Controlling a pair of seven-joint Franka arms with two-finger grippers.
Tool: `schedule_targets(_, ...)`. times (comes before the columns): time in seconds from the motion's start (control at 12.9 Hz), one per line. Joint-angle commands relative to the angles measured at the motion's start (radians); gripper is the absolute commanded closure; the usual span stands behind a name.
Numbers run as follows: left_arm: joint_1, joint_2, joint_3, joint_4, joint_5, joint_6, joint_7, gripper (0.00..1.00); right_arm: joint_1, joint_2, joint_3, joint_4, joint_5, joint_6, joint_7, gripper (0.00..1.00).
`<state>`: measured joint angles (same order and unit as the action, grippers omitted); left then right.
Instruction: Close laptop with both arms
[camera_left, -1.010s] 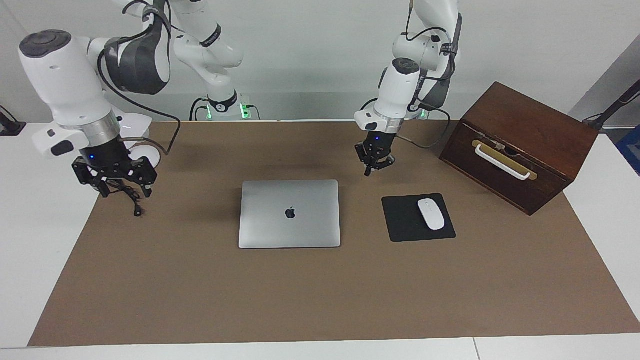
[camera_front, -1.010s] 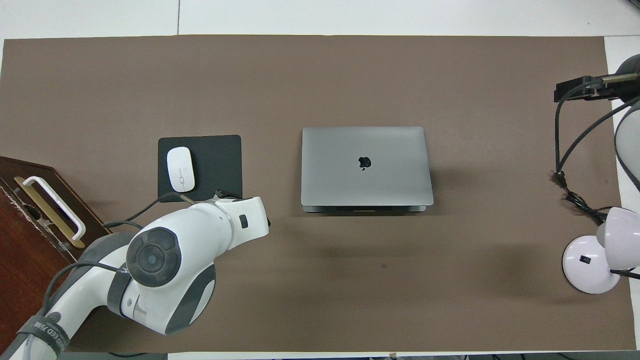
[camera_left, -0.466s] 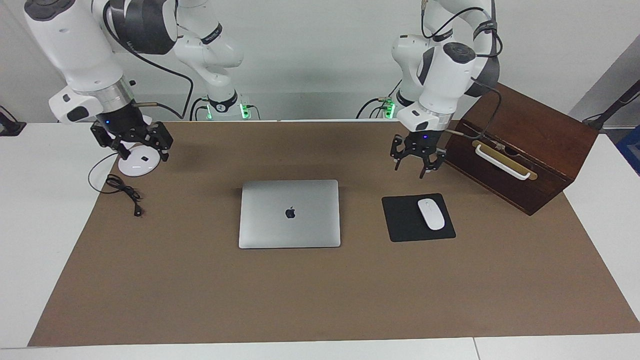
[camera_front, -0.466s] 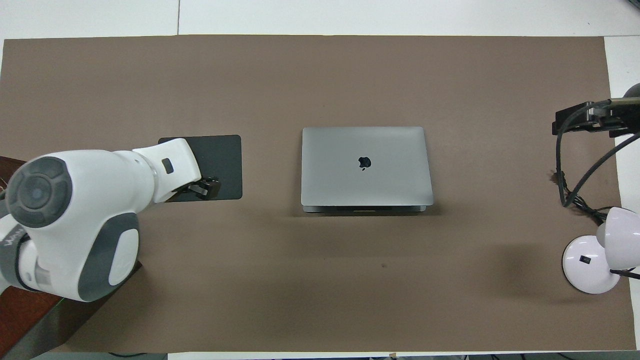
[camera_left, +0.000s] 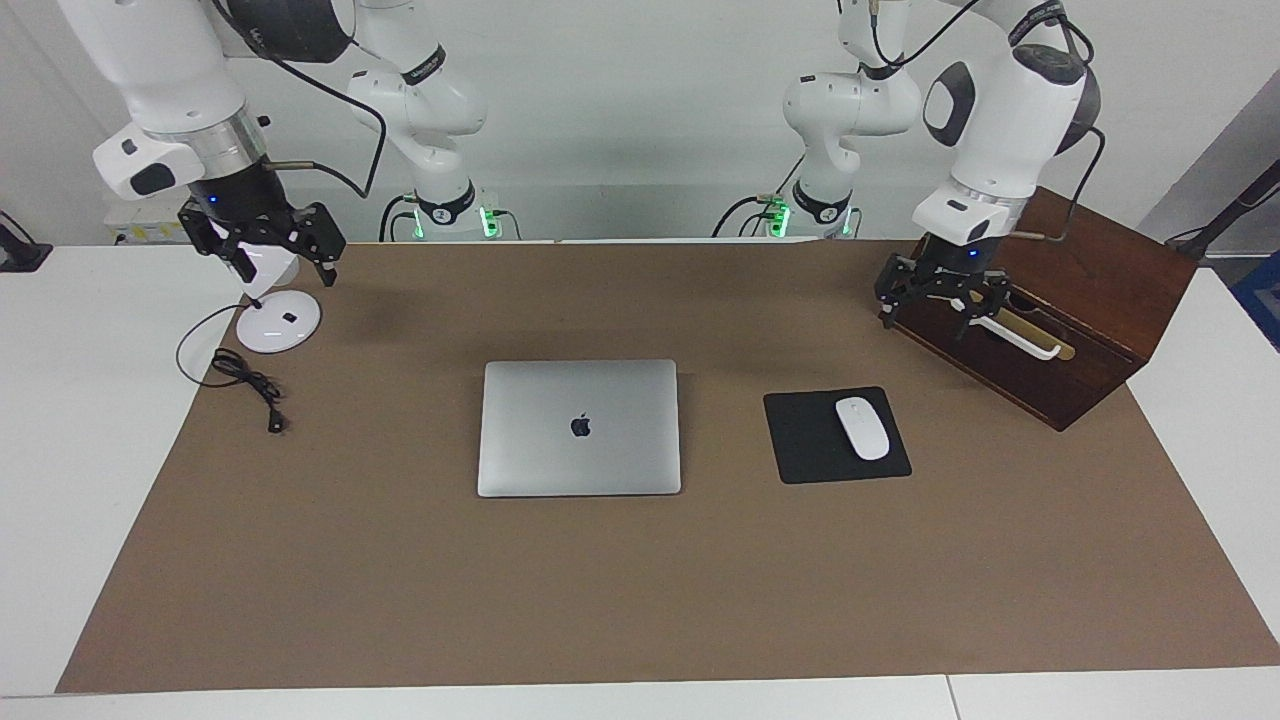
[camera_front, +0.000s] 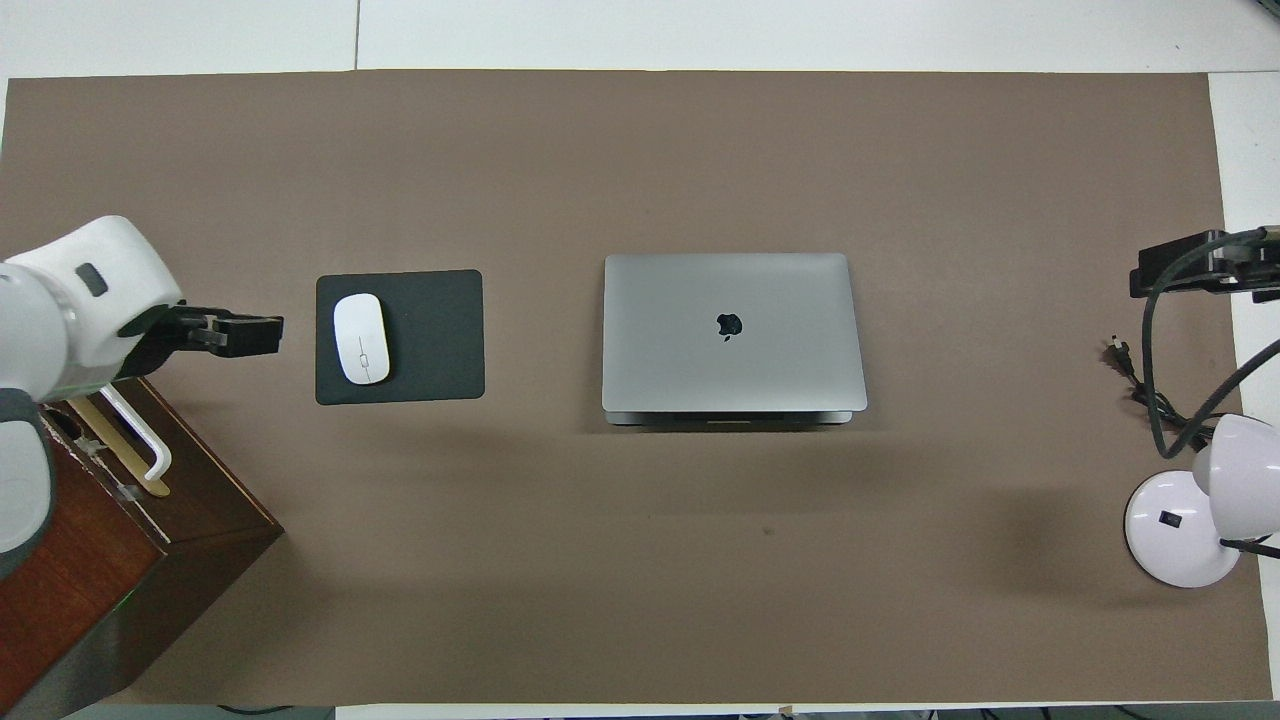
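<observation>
The silver-grey laptop (camera_left: 579, 428) lies flat in the middle of the brown mat with its lid down and the apple logo up. It shows the same way in the overhead view (camera_front: 733, 335). My left gripper (camera_left: 945, 315) hangs open and empty over the mat between the wooden box and the mouse pad, well apart from the laptop. In the overhead view it (camera_front: 245, 335) is beside the mouse pad. My right gripper (camera_left: 285, 265) is open and empty in the air over the mat's edge, at the right arm's end of the table. Only its edge shows in the overhead view (camera_front: 1185, 270).
A black mouse pad (camera_left: 805, 445) with a white mouse (camera_left: 862, 428) lies beside the laptop toward the left arm's end. A brown wooden box (camera_left: 1060, 290) with a white handle stands nearer to the robots there. A white lamp (camera_left: 278, 322) and black cable (camera_left: 245, 380) are at the right arm's end.
Both grippers have risen and swung outward from the laptop: the left from beside it to over the mat beside the wooden box, the right to over the mat's edge. The laptop has not moved.
</observation>
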<state>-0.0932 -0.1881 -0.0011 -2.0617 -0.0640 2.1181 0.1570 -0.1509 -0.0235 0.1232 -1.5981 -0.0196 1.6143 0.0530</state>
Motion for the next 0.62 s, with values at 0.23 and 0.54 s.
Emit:
schedule_targets(0.23,0.076,0.068,-0.011,0.314,-0.002,-0.338,-0.056,0.0,-0.01,-0.027,0.004,-0.039,0.003,-0.004,0.001,0.0)
schedule_targets(0.54,0.076,0.145,-0.007,0.51,0.013,-0.55,-0.08,0.0,-0.01,-0.027,0.006,-0.039,0.003,-0.004,-0.001,0.0)
